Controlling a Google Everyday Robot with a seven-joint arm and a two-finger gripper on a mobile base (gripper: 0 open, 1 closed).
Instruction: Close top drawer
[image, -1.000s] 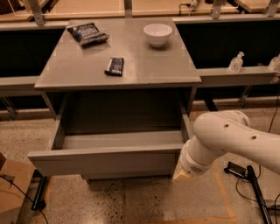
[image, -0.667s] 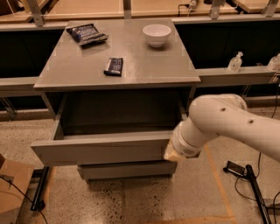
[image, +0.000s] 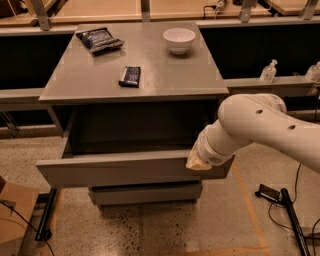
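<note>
The top drawer is a wide grey drawer with a flat front panel, pulled out from under the grey cabinet top. Its dark box interior shows behind the panel. My white arm comes in from the right, and its wrist end lies against the right part of the drawer's front panel. My gripper is at that spot, mostly hidden behind the wrist. A lower grey drawer front shows beneath the top drawer.
On the cabinet top lie a white bowl, a dark snack bag and a small dark packet. A cardboard box stands at the left on the floor. Cables and a black stand lie at the right. A bottle stands on the back shelf.
The drawer has slid back toward the cabinet. My arm has moved up and inward against the drawer's front panel.
</note>
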